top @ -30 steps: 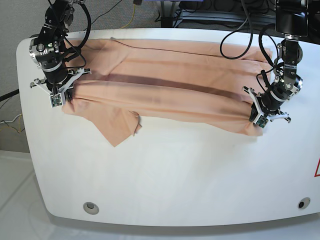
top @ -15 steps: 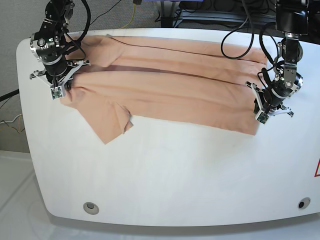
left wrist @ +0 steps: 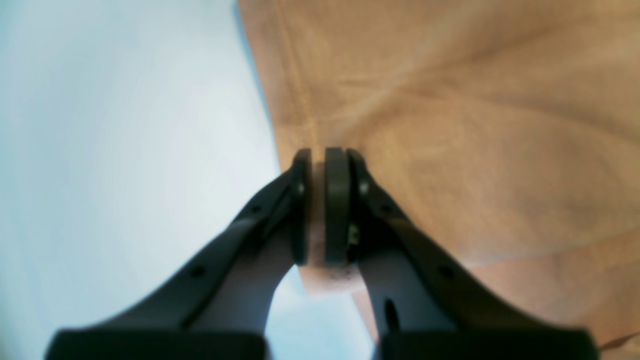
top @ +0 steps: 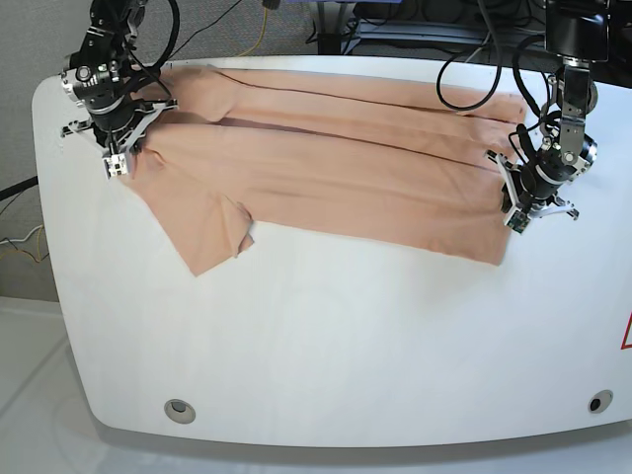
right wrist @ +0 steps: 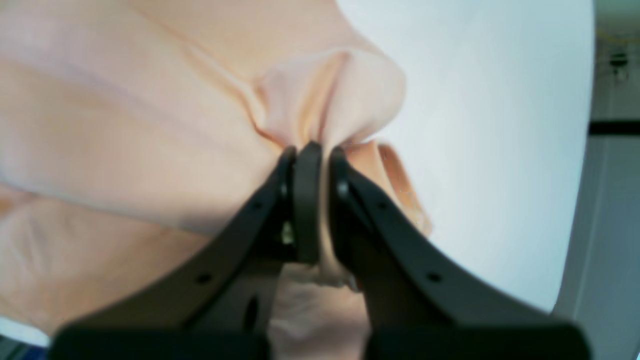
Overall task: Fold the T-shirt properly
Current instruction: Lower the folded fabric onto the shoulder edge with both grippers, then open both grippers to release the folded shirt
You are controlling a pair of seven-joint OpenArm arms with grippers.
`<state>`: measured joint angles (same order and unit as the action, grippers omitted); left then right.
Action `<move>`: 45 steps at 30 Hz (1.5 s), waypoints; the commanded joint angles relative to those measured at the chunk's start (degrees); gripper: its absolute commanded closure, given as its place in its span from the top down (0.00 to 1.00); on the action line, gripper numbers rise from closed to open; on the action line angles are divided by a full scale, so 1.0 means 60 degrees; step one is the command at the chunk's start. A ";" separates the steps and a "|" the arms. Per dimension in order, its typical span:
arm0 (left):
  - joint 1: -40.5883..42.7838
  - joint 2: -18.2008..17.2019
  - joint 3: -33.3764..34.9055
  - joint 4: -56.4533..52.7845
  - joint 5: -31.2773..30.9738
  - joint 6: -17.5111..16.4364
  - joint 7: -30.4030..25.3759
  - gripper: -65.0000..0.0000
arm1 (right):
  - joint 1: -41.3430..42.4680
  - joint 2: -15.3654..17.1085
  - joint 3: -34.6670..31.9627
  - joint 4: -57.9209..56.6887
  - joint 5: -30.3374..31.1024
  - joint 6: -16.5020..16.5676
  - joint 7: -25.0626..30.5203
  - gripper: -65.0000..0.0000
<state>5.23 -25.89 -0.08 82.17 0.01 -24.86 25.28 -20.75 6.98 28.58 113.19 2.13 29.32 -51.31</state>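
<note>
White table (top: pixel 326 346) carried the T-shirt (top: pixel 336 168) across its far half, folded lengthwise, one sleeve splayed toward the near-left. Cables (top: pixel 474 59) hung behind. Both arms low at opposite ends — left gripper (left wrist: pixel 318 205) and right gripper (right wrist: pixel 314 210) each clamped on fabric.

2 low arms, fingers (left wrist: pixel 336 200) pinched.

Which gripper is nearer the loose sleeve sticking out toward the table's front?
Right. The right gripper pinches the T-shirt just above that sleeve, on the same end; the left gripper clamps the opposite end, far across the table.
</note>
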 commanded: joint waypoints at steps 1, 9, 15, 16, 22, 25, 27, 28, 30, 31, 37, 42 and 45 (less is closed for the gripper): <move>-0.0118 -0.0103 -0.0097 0.0129 -0.0009 0.0092 -0.0118 0.04 | -0.0124 0.0118 0.0065 0.0132 0.0004 -0.0088 0.0163 0.00; -0.0118 -0.0103 -0.0097 0.0114 -0.0009 0.0107 -0.0118 0.04 | -0.0226 0.0133 0.0065 -0.0410 0.0004 -0.0088 0.0163 0.00; -0.0147 -0.0103 -0.0097 0.0114 -0.0009 0.0107 -0.0118 0.04 | -0.0050 0.0133 0.0065 -0.0996 0.0004 -0.0088 0.0193 0.00; -0.0147 -0.0088 -0.0097 0.0114 -0.0009 0.0107 -0.0118 0.04 | -0.0036 0.0133 0.0065 -0.1040 0.0004 -0.0088 0.0193 0.00; -0.0191 -0.0088 -0.0097 0.0114 -0.0024 0.0122 -0.0118 0.04 | 0.0067 0.0133 0.0065 -0.1143 0.0004 -0.0088 0.0207 0.00; -0.0206 -0.0088 -0.0097 0.0129 -0.0024 0.0122 -0.0132 0.05 | 0.0199 0.0133 0.0050 -0.0967 0.0018 -0.0074 0.0222 0.00; -0.0220 -0.0088 -0.0097 0.0144 -0.0024 0.0122 -0.0132 0.05 | 0.0301 0.0118 0.0050 -0.0908 0.0018 -0.0044 0.0222 0.02; -0.0264 -0.0088 -0.0097 0.0158 -0.0024 0.0122 -0.0132 0.05 | 0.0316 0.0118 0.0050 -0.0879 0.0018 -0.0044 0.0222 0.04; -0.0426 -0.0088 -0.0097 0.0173 -0.0024 0.0122 -0.0132 0.08 | 0.0331 0.0118 0.0050 -0.0835 0.0018 -0.0059 0.0222 0.14; -0.0528 -0.0088 -0.0097 0.0173 -0.0024 0.0122 -0.0132 0.12 | 0.0331 0.0118 0.0050 -0.0791 0.0018 -0.0059 0.0222 0.22; -0.0689 -0.0088 -0.0097 0.0173 -0.0024 0.0122 -0.0147 0.49 | 0.0433 0.0089 0.0065 -0.0439 0.0018 -0.0030 0.0222 0.75; -0.0909 -0.0088 -0.0097 0.0173 -0.0024 0.0122 -0.0147 0.67 | 0.0492 0.0074 0.0050 -0.0220 0.0033 -0.0030 0.0222 0.94; -0.1026 -0.0088 -0.0097 0.0173 -0.0024 0.0122 -0.0147 0.65 | 0.0682 0.0074 0.0050 -0.0088 0.0048 -0.0030 0.0222 0.94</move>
<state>0.80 -25.45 -0.16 82.24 0.05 -24.56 25.63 -17.67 6.92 28.56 110.87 1.89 29.36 -50.89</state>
